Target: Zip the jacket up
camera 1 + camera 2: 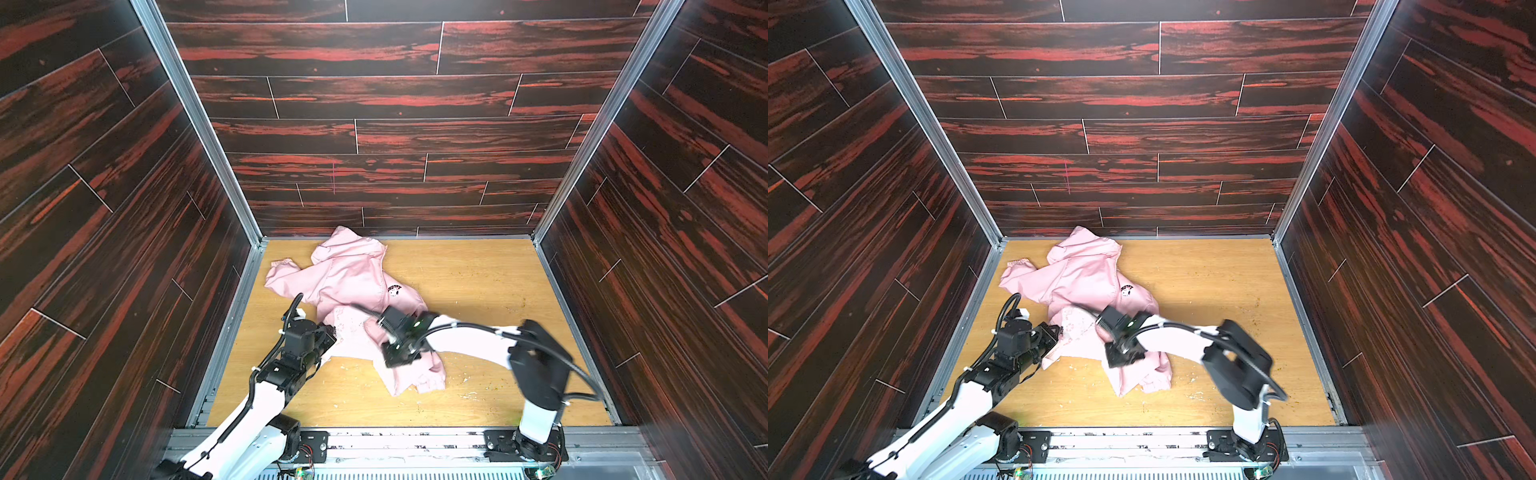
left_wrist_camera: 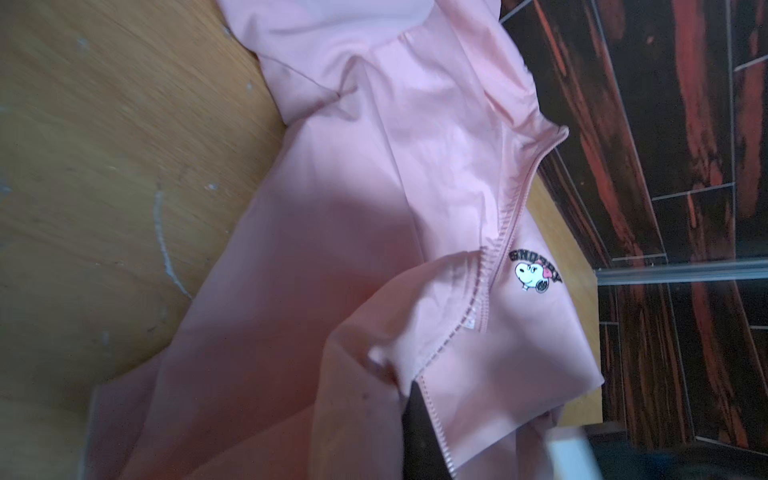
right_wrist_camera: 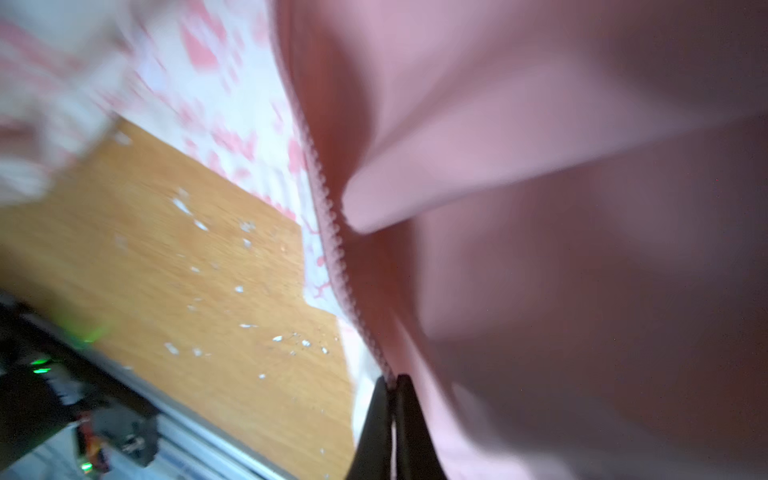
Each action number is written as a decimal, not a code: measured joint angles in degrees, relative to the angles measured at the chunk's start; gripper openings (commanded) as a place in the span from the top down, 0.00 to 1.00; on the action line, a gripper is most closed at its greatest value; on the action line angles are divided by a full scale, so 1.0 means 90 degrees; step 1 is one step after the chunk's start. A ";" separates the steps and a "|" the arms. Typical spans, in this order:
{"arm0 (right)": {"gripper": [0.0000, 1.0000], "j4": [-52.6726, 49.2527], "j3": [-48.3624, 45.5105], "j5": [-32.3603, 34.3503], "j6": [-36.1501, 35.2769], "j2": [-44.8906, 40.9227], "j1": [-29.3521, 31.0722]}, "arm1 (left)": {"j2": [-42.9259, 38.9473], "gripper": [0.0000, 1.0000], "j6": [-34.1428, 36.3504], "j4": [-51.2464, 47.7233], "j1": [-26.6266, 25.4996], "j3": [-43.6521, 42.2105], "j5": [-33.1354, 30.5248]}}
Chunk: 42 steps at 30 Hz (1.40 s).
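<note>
One pink jacket [image 1: 349, 274] lies crumpled on the left half of the wooden surface [image 1: 490, 282]. Its hood is up against the far edge below the back wall [image 1: 395, 124], and one elastic cuff [image 1: 282, 264] is near the left edge. Its lower folds reach toward the near edge and stop short of it. The right half of the surface is bare, as is a strip along the near edge flecked with pale specks.

There are two arms and two claws. The left gripper [image 1: 330, 332], close to the left edge, is pinched shut on the jacket's front edge where the paler printed lining [image 1: 353, 328] shows. The right gripper [image 3: 392, 380] reaches across the middle, its black jaws pressed tight together on the zipper teeth [image 3: 328, 216] of the other front edge. One Snoopy logo [image 2: 534, 270] lies face up just beside the zip
</note>
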 measured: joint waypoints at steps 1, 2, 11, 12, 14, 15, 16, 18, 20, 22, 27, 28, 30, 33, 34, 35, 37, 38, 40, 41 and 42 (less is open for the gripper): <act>1.00 -0.0075 0.0005 0.0053 -0.0100 -0.0291 -0.0250 | 0.0185 1.00 0.0041 0.0041 0.0000 0.0104 0.0121; 1.00 -0.0199 0.0034 0.0131 -0.0255 -0.0665 -0.0658 | 0.0391 1.00 0.0073 0.0114 0.0000 0.0228 0.0265; 1.00 -0.1207 0.1163 0.1467 -0.1326 -0.1559 -0.3502 | 0.1974 1.00 0.0112 0.1008 -0.0571 0.1188 0.0959; 1.00 -0.1328 0.1377 0.1593 -0.1392 -0.1457 -0.3475 | 0.2147 1.00 0.0107 0.1129 -0.0719 0.1297 0.0986; 1.00 -0.1367 0.1681 0.1700 -0.1455 -0.1263 -0.3327 | 0.2465 1.00 0.0061 0.1396 -0.0947 0.1428 0.1027; 1.00 -0.1353 0.1790 0.1729 -0.1489 -0.1146 -0.3169 | 0.2620 1.00 0.0027 0.1537 -0.1039 0.1452 0.1039; 1.00 -0.1345 0.1855 0.1761 -0.1518 -0.1052 -0.3009 | 0.2744 1.00 -0.0022 0.1634 -0.1103 0.1452 0.1052; 1.00 -0.1282 0.1926 0.1758 -0.1562 -0.0772 -0.2531 | 0.2999 1.00 -0.0126 0.1802 -0.1151 0.1416 0.1022; 1.00 -0.1180 0.1909 0.1634 -0.1559 -0.0376 -0.1950 | 0.3240 1.00 -0.0221 0.1914 -0.1122 0.1336 0.0942; 1.00 -0.1064 0.1797 0.1430 -0.1552 0.0010 -0.1443 | 0.3449 1.00 -0.0279 0.1999 -0.1105 0.1248 0.0889; 1.00 -0.0760 0.1231 0.0602 -0.1316 0.0544 -0.0639 | 0.3859 1.00 -0.0374 0.2280 -0.1078 0.0882 0.0767; 1.00 -0.0653 0.1117 0.0376 -0.1243 0.0546 -0.0593 | 0.3942 1.00 -0.0381 0.2344 -0.1078 0.0806 0.0755; 0.98 -0.0398 0.0974 -0.0073 -0.1044 0.0546 -0.0578 | 0.4063 1.00 -0.0398 0.2455 -0.1078 0.0697 0.0755; 0.83 0.0087 0.0869 -0.0646 -0.0724 0.0546 -0.0602 | 0.4143 1.00 -0.0418 0.2603 -0.1078 0.0624 0.0758; 0.78 0.0248 0.0867 -0.0782 -0.0629 0.0546 -0.0614 | 0.4143 1.00 -0.0420 0.2652 -0.1078 0.0622 0.0760; 0.75 0.0372 0.0872 -0.0874 -0.0551 0.0546 -0.0617 | 0.4143 1.00 -0.0420 0.2713 -0.1078 0.0622 0.0760; 0.66 0.0525 0.0957 -0.1008 -0.0401 0.0559 -0.0619 | 0.4143 1.00 -0.0420 0.2812 -0.1078 0.0622 0.0763; 0.60 0.0566 0.1061 -0.1059 -0.0364 0.0588 -0.0619 | 0.4143 1.00 -0.0418 0.2844 -0.1078 0.0619 0.0763; 0.47 0.0670 0.1282 -0.1141 -0.0267 0.0673 -0.0619 | 0.4141 1.00 -0.0415 0.2885 -0.1078 0.0605 0.0763; 0.40 0.0782 0.1355 -0.1178 -0.0240 0.0695 -0.0619 | 0.4136 1.00 -0.0415 0.2895 -0.1078 0.0588 0.0760; 0.35 0.0872 0.1362 -0.1200 -0.0172 0.0695 -0.0619 | 0.4124 1.00 -0.0413 0.2900 -0.1076 0.0563 0.0758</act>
